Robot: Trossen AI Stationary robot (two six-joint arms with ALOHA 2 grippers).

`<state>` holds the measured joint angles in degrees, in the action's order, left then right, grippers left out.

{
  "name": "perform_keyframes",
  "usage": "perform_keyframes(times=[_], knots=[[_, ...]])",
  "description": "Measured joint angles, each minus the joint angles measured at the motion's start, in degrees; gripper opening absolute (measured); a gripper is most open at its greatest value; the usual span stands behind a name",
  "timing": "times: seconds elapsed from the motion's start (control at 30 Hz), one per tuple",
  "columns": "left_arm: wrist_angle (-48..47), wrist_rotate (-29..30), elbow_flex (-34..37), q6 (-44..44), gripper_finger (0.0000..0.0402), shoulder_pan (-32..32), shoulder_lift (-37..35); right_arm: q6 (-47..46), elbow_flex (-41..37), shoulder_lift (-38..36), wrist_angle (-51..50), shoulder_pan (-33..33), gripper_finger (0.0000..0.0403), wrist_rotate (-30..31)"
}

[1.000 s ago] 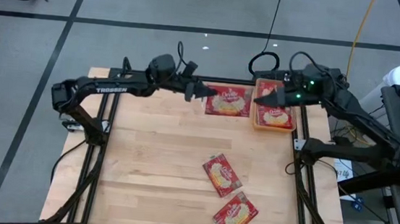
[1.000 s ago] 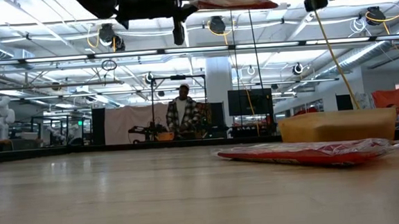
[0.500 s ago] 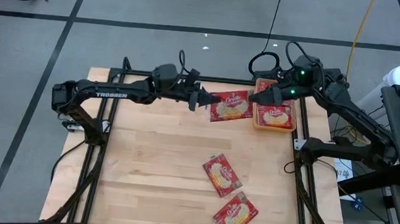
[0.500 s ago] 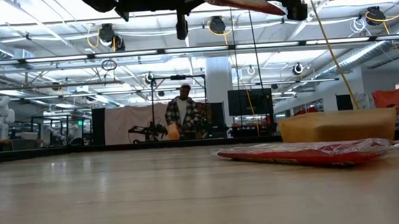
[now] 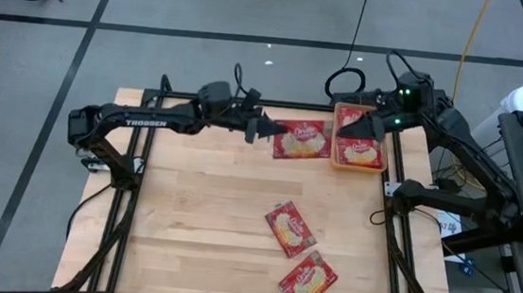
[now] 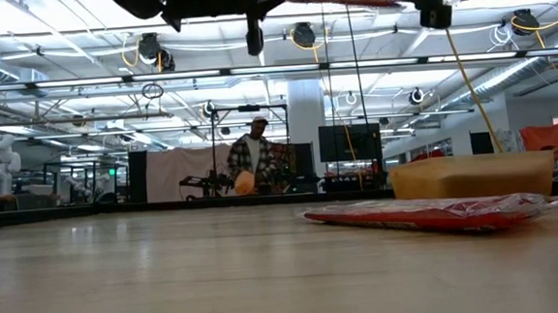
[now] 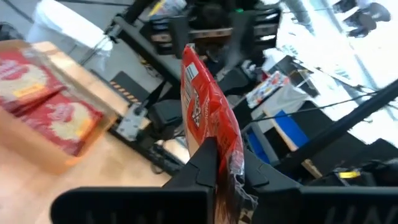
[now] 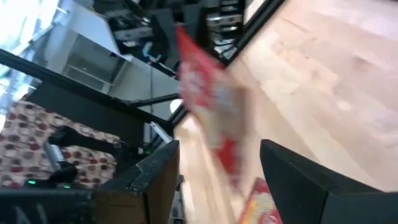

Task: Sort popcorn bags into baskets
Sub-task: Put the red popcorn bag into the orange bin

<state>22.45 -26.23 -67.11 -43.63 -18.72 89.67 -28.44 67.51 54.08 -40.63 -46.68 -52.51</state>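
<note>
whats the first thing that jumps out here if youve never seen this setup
A red popcorn bag held in the air by the shut left gripper at the table's far edge, beside the orange basket with bags inside. The right gripper hangs open over that basket. Two more bags lie on the near wood.

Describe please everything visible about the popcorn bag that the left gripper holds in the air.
The held popcorn bag is a flat red packet with a cream-yellow popcorn picture and white logo, its plastic crinkled at the pinched edge. The left gripper is shut on one end, holding it above the table's far edge, beside the orange basket. The open right gripper is near its other end without touching it.
</note>
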Motion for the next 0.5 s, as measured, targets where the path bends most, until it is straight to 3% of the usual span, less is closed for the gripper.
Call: perform_keyframes(times=[0.13,0.3,0.5], knots=[[0.8,0.5,0.0,-0.4,0.0011,1.7,0.0,5.3,0.0,0.1,-2.0,-0.7,0.0217,1.7],[0.2,2.1,0.0,-0.1,0.0022,3.2,0.0,8.0,0.0,1.2,1.8,-0.4,0.0216,-1.7],[0.2,2.4,0.0,2.0,0.001,3.4,0.0,9.0,0.0,3.2,7.3,1.0,0.0206,-1.7]])
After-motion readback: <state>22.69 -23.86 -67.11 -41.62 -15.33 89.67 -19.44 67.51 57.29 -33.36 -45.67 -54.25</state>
